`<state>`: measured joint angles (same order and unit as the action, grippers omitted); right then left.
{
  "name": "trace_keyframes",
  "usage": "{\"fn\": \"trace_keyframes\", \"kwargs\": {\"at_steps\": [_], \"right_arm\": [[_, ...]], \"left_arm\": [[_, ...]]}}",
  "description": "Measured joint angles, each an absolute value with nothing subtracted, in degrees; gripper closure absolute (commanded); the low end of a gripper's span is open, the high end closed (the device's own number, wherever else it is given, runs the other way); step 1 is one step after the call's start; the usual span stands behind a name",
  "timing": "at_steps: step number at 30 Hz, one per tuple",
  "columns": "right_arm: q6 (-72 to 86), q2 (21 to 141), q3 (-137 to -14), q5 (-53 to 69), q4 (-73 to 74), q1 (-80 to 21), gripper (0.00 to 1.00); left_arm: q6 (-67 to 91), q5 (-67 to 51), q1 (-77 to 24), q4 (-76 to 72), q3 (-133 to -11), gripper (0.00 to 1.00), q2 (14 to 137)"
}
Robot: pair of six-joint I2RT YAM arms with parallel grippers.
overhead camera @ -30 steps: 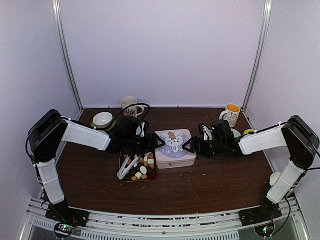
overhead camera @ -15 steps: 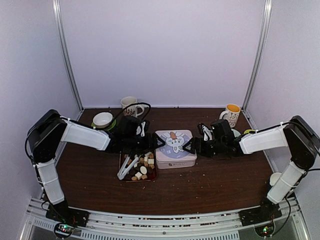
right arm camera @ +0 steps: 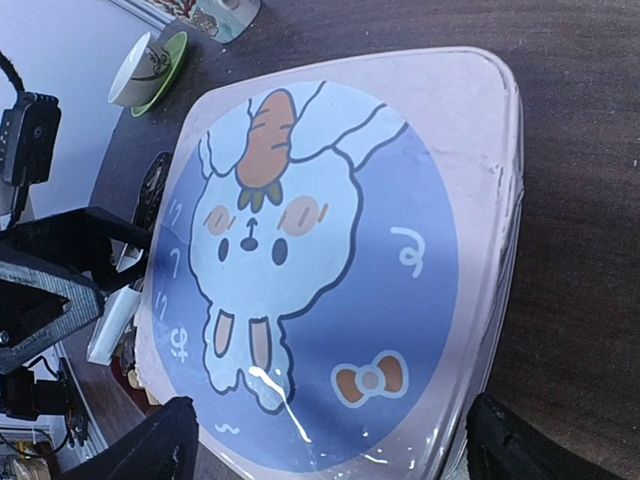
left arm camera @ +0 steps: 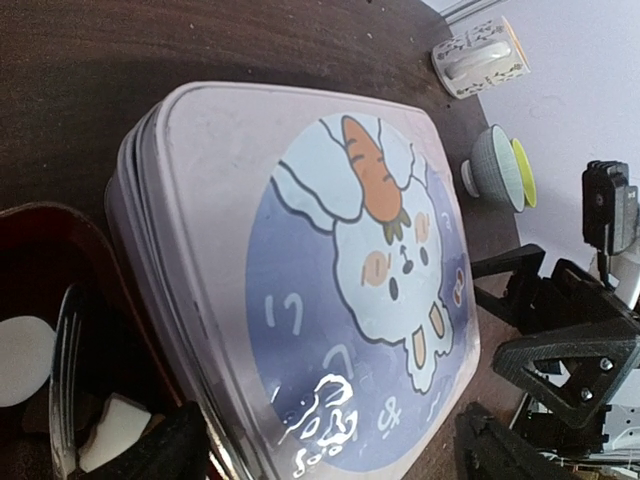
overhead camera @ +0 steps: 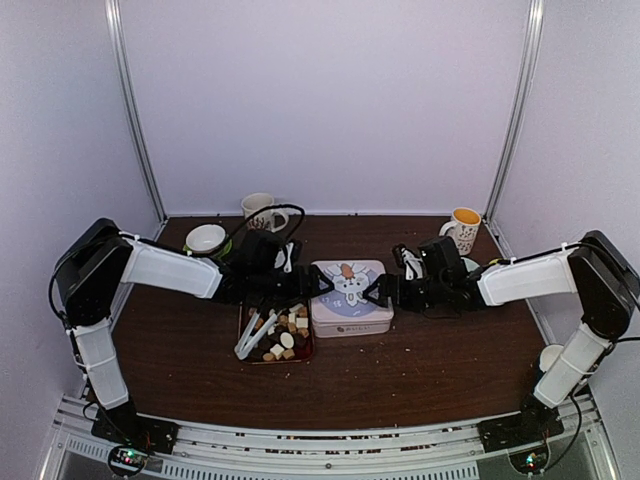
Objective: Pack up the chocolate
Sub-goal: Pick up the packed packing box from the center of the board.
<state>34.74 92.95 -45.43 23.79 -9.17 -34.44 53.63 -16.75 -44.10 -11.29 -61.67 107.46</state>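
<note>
The chocolate (overhead camera: 283,333), small brown, tan and white pieces, lies in a dark red tray (overhead camera: 243,325) with metal tongs (overhead camera: 248,338). White pieces also show in the left wrist view (left arm camera: 20,358). A closed pale tin with a rabbit picture on its lid (overhead camera: 350,297) stands right of the tray. My left gripper (overhead camera: 318,285) is open at the tin's left edge, and the lid (left arm camera: 340,250) fills the space between its fingers. My right gripper (overhead camera: 376,292) is open at the tin's right edge, with the lid (right arm camera: 330,260) between its fingers.
A white mug (overhead camera: 258,210) and a white bowl on a green saucer (overhead camera: 205,240) stand at the back left. A mug with a yellow inside (overhead camera: 463,228) stands at the back right. A white object (overhead camera: 550,355) sits by the right arm's base.
My right gripper has stayed in place at the tin's right side. The left gripper, the tin and the tray have hardly moved.
</note>
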Motion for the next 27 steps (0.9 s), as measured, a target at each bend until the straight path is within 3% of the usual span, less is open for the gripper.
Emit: {"fn": "trace_keyframes", "kwargs": {"at_steps": [16, 27], "right_arm": [[32.77, 98.83, -49.89, 21.17, -6.90, -34.54, 0.08], [33.06, 98.91, -49.91, 21.34, -7.18, -34.87, 0.11]], "left_arm": [[52.49, -13.41, -44.14, -1.13, -66.39, 0.12, 110.80], [51.55, -14.76, -44.23, 0.10, -67.77, 0.23, 111.72]]}}
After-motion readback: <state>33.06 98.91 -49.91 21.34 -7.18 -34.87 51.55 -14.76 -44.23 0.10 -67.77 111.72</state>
